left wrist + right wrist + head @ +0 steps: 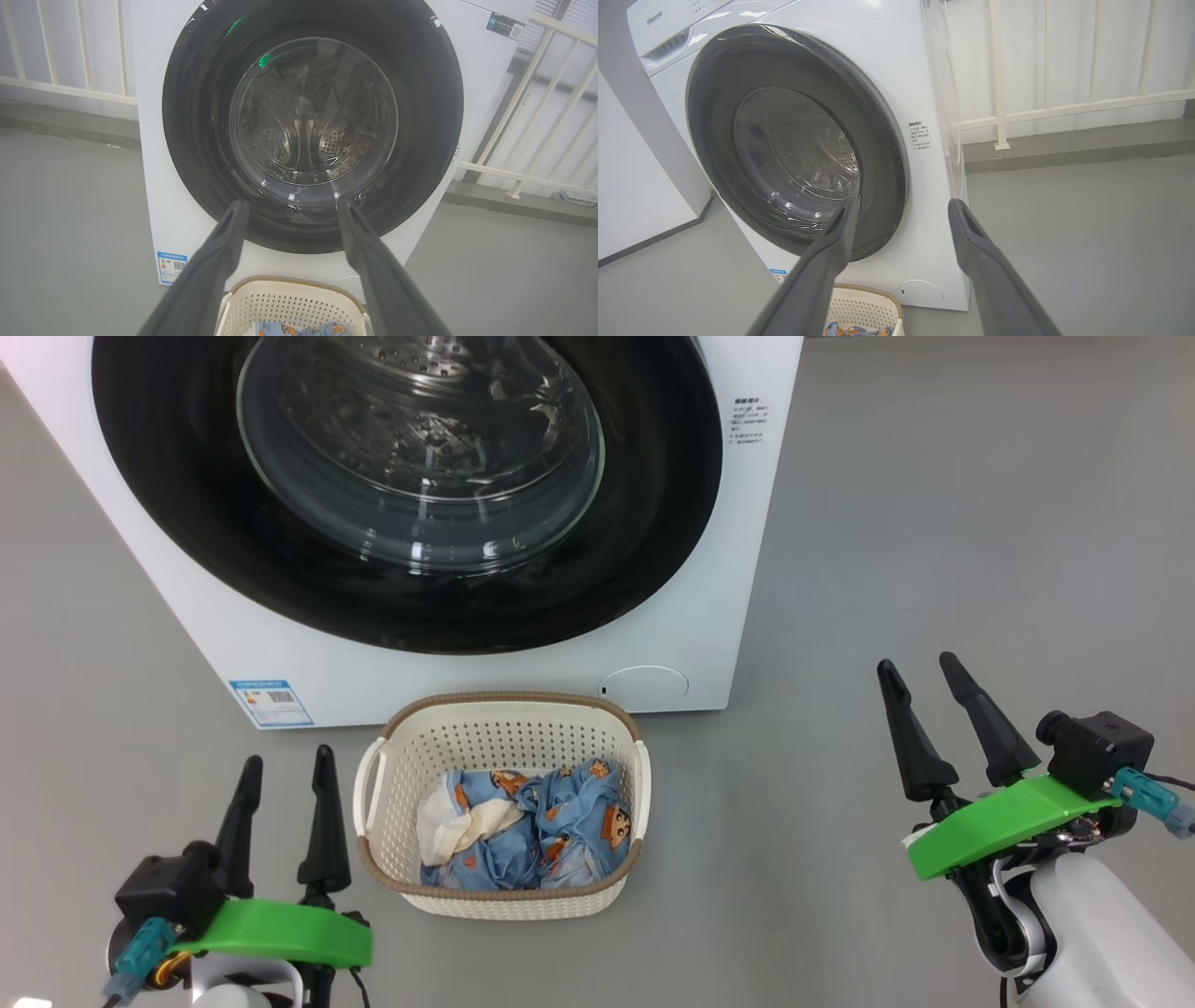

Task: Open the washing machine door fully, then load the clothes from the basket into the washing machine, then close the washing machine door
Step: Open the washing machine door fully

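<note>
The white washing machine (709,644) stands ahead with its round black door (187,523) shut flat against the front; the steel drum shows through the glass. The door (420,140) faces the left wrist view head-on, and the door (714,140) appears at an angle in the right wrist view. On the floor before the machine sits the cream basket (504,728) holding light blue printed clothes (560,821) and a cream-white cloth. My left gripper (285,775) hovers open just left of the basket. My right gripper (920,674) is open well to the basket's right, holding nothing.
Grey floor (934,523) spreads to the right of the machine. A white railing (1064,109) runs behind it. Open grey floor also lies on the machine's left side.
</note>
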Robot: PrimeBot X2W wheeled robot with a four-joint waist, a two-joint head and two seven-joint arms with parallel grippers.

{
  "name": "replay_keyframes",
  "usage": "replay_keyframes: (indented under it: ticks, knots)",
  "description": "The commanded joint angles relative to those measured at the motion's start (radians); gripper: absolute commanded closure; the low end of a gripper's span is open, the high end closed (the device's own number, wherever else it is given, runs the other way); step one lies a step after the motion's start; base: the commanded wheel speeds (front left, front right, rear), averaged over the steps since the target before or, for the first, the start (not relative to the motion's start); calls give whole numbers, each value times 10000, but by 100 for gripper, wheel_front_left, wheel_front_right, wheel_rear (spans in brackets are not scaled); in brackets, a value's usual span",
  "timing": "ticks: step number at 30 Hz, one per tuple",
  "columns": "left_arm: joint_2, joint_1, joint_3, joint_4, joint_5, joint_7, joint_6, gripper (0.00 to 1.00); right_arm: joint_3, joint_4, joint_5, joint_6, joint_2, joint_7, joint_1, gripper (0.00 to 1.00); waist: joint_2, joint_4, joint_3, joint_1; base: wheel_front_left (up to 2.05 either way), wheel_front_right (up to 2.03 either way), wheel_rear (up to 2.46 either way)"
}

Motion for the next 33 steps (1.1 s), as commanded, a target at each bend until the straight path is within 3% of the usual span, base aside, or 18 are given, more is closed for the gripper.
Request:
replay_keyframes:
  ticks: [1,10,11,12,16,20,33]
  knots:
    - [126,-347,301,-320,82,-107,24,0,99,-160,63,46,-134,-122,-384,0,0,18,47,0,0,0,0]
    - [67,-372,278,-444,159,-107,18,0,-1,88,331,46,-376,-122,-723,0,0,146,280,0,0,0,0]
    - [61,-378,275,-465,169,-107,22,0,-16,121,362,46,-406,-122,-790,14,0,162,317,0,0,0,0]
    - [56,-384,270,-486,182,-107,27,0,-33,141,382,46,-435,-122,-867,40,0,177,348,0,0,0,0]
    - [39,-446,233,-585,210,-107,32,0,-139,96,404,46,-597,-122,-1194,100,0,265,533,0,0,0,0]
    - [25,-512,224,-652,199,-107,72,0,-375,-108,1090,46,-583,-122,-1504,100,0,361,766,0,0,0,0]
    - [6,-815,191,-905,211,-107,81,0,-125,-181,2853,46,-1614,-122,-2670,100,0,755,1485,0,0,0,0]
